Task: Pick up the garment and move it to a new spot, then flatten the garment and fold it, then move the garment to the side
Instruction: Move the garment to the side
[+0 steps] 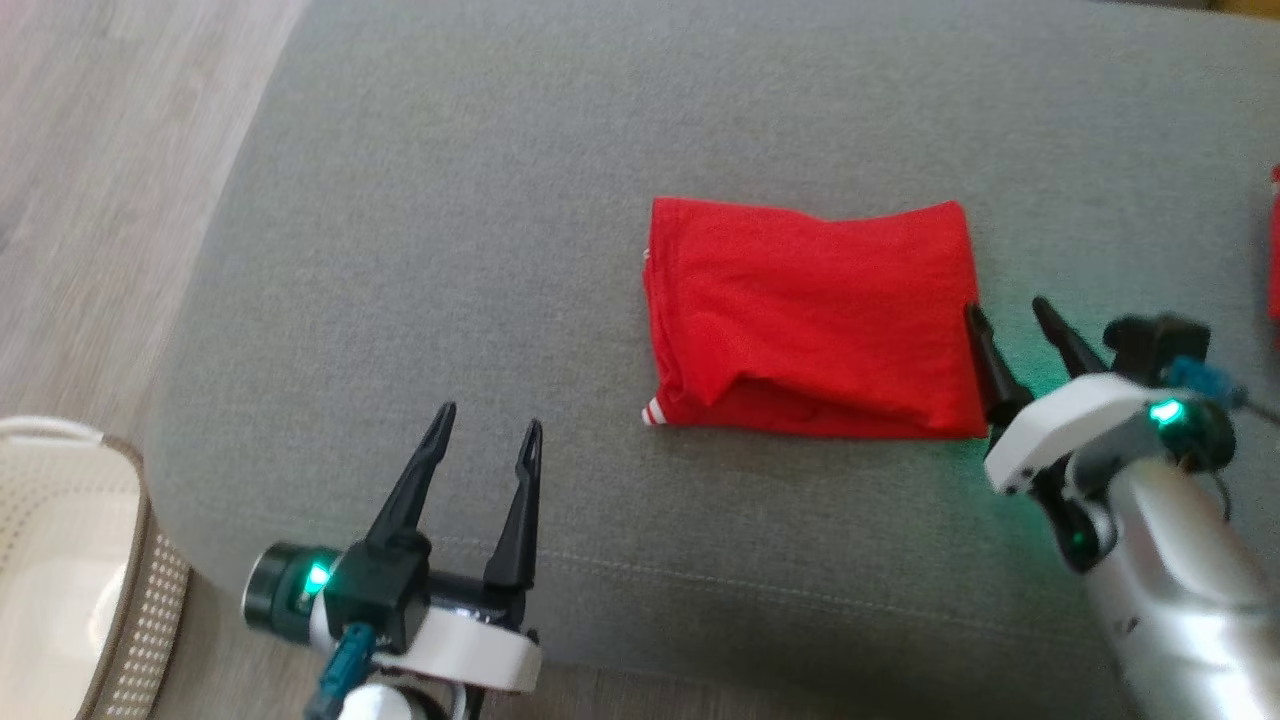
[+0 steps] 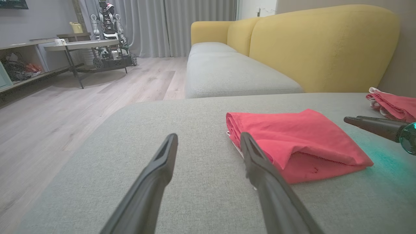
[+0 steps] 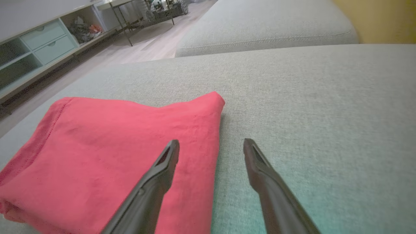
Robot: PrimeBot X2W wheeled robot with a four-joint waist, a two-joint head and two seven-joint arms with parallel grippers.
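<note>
The red garment [image 1: 815,318] lies folded into a compact rectangle on the grey cushion [image 1: 500,200], with a white-striped hem peeking out at its front left corner. My right gripper [image 1: 1008,310] is open at the garment's right edge, one finger over the cloth and the other over bare cushion, as the right wrist view shows around the garment [image 3: 107,156] and gripper [image 3: 211,144]. My left gripper [image 1: 490,420] is open and empty, low and to the left of the garment [image 2: 292,143], hovering above the cushion [image 2: 201,195].
A second red cloth [image 1: 1274,250] lies at the cushion's far right edge. A cream perforated basket [image 1: 60,560] stands on the wooden floor at lower left. A yellow sofa back [image 2: 325,45] rises behind the cushion; a table and another robot [image 2: 109,29] stand across the room.
</note>
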